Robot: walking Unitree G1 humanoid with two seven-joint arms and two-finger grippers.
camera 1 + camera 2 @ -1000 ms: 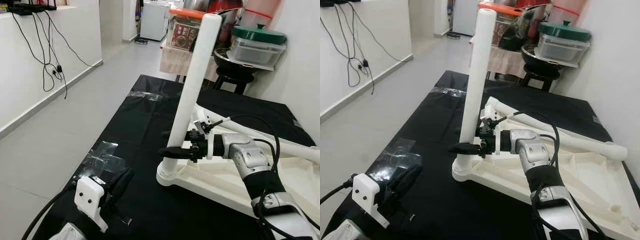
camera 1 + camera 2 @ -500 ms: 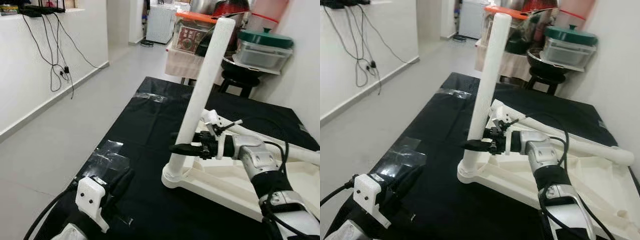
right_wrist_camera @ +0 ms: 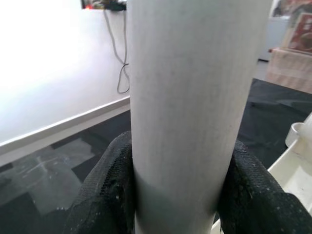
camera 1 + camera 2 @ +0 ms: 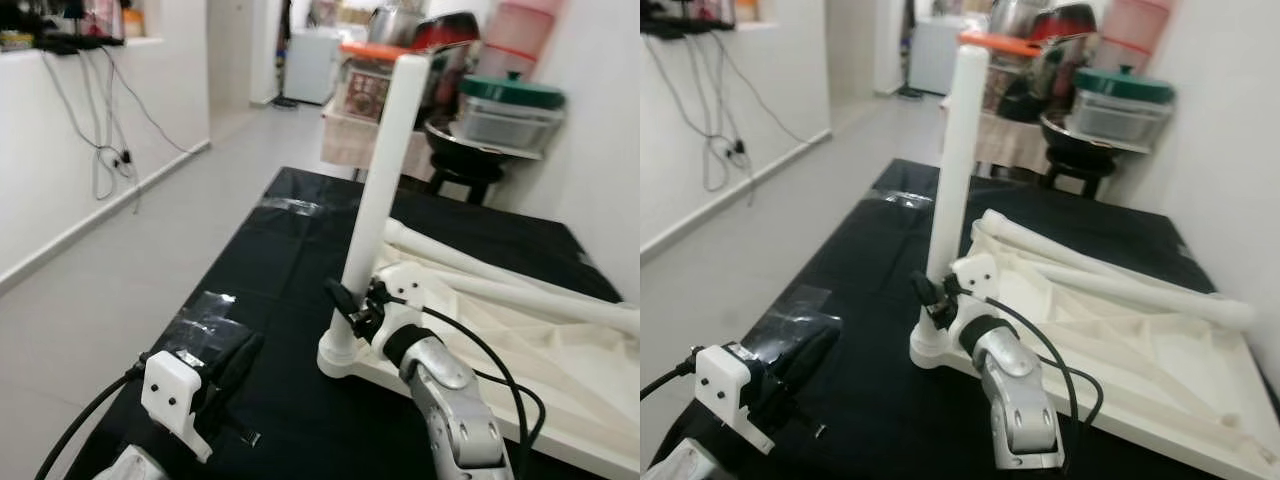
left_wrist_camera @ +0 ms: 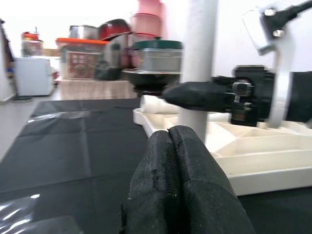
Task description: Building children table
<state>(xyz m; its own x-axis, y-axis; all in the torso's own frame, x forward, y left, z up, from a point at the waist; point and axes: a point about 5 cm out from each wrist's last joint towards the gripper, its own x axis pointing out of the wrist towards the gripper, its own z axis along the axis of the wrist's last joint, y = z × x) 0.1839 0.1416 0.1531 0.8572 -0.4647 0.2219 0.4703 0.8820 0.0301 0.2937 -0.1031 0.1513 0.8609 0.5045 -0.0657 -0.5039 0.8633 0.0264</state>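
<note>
Nearest to us, at about 7 o'clock, we found the left gripper (image 5: 178, 180) idle well above the black plastic table sheet (image 4: 270, 260), its black fingers pressed together on nothing. Beyond it, toward the centre, the right gripper (image 4: 350, 306) was clamped on the upright white plastic table leg (image 4: 385, 170), one finger pad (image 3: 109, 190) on each side, low on the leg and near its round foot socket. That leg stood at the near left corner of the upturned cream plastic tabletop (image 4: 1160, 370). At 2 o'clock two more white legs (image 4: 1110, 285) lay across the tabletop. Farthest, at 1 o'clock, stood a green-lidded container (image 4: 510, 105).
</note>
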